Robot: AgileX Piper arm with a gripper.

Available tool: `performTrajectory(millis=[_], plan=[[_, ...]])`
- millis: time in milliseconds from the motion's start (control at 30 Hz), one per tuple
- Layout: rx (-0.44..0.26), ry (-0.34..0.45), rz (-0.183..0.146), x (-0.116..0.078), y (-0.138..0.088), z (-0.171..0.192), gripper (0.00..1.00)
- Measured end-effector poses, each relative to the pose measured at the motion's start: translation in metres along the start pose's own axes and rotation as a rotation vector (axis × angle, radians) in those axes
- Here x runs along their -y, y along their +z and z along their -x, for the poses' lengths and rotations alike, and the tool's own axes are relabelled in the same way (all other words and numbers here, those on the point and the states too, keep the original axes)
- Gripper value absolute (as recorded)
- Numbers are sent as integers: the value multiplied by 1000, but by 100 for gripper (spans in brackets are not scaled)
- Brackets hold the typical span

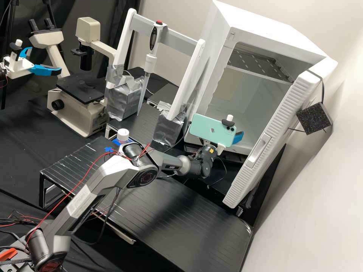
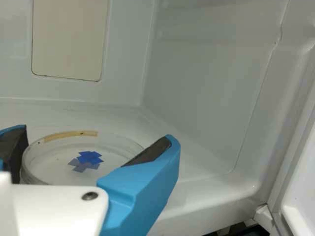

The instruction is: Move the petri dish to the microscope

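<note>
In the high view my gripper point(image 1: 237, 137) is at the mouth of the white incubator, partly hidden behind the mounted phone. The wrist view has the gripper point(image 2: 92, 145) open, its two blue fingers wide apart. Between them lies the round clear petri dish point(image 2: 59, 160), with a blue cross mark and a strip of tan tape on its rim, on the incubator's white floor. Whether the pads touch its rim I cannot tell. The beige microscope point(image 1: 77, 90), with its flat black stage, stands at the back left in the high view.
The incubator door point(image 1: 272, 139) stands open at the right, a metal shelf point(image 1: 261, 64) above the chamber. A pipette point(image 1: 150, 62) hangs from a white frame between the incubator and microscope. A white-capped bottle point(image 1: 123, 135) stands on the black platform point(image 1: 181, 215) behind my arm.
</note>
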Motion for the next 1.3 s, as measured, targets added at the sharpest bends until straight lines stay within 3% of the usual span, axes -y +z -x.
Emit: performTrajectory(millis=[833,1100,1300], plan=[[0,0,0,0,0,0,0],[16,-15,-38,9,3,9,0],[-7,6,-50,-2,-1,31,0]])
